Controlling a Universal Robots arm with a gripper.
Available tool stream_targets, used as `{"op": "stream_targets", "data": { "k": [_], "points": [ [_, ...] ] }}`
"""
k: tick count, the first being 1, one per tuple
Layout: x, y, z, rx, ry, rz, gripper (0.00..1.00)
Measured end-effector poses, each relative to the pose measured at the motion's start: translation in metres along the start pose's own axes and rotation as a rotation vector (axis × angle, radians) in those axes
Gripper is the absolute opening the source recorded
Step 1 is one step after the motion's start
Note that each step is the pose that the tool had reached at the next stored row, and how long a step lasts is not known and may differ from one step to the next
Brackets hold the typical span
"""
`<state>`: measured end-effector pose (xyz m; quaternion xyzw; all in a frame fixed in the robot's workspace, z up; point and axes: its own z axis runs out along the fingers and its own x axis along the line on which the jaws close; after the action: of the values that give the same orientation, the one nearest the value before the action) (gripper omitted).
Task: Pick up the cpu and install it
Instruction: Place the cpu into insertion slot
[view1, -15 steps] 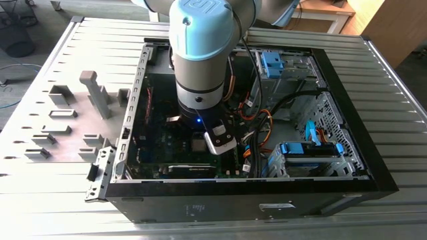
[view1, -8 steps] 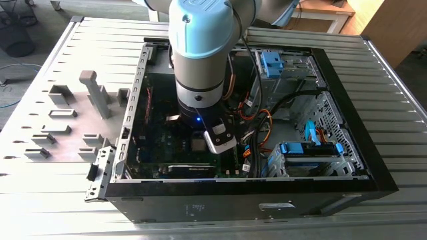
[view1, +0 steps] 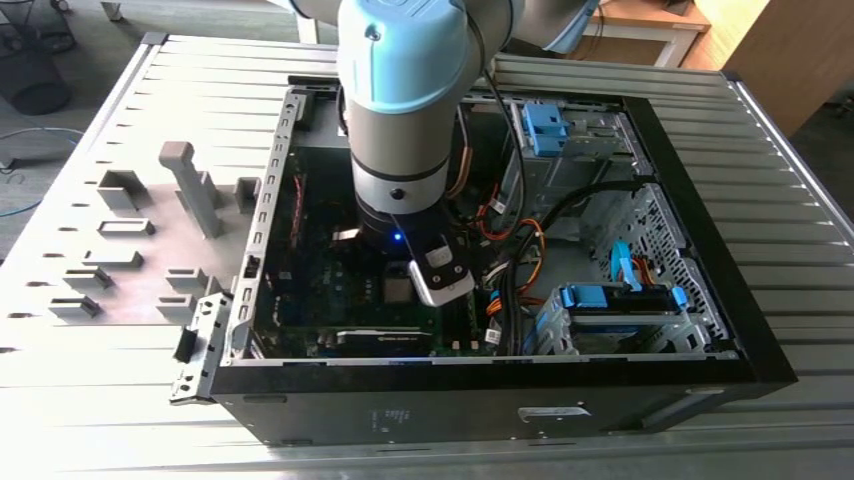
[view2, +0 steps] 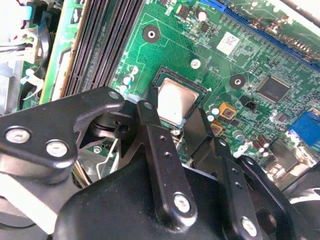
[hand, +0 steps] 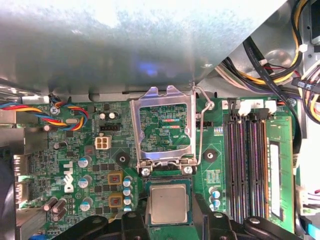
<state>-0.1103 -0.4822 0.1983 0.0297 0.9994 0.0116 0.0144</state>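
The gripper (hand: 171, 219), narrowly spread astride the cpu (hand: 169, 204) in its socket (hand: 168, 180), could skew it and bend contacts if a fingertip drags.

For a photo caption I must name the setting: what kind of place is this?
Probably a robotics lab or workshop for PC assembly tests. An open PC case lies on a slatted metal table, a robot arm reaches over its motherboard, and grey holder blocks stand beside the case.

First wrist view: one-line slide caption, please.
Gripper at the cpu, which lies flat on the motherboard beside the hinged-open socket frame.
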Motion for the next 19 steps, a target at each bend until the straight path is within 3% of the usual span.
{"op": "stream_targets", "data": {
  "k": [3, 5, 8, 10, 19],
  "points": [
    [0.0000, 0.0000, -0.0004, 0.0001, 0.0000, 0.000, 0.40],
    [0.0000, 0.0000, -0.0008, 0.0001, 0.0000, 0.000, 0.28],
    [0.0000, 0.0000, -0.0012, 0.0001, 0.0000, 0.000, 0.22],
    [0.0000, 0.0000, -0.0014, 0.0000, 0.0000, 0.000, 0.11],
    [0.0016, -0.0001, -0.0012, 0.0002, 0.0000, 0.000, 0.11]
  ]
}}
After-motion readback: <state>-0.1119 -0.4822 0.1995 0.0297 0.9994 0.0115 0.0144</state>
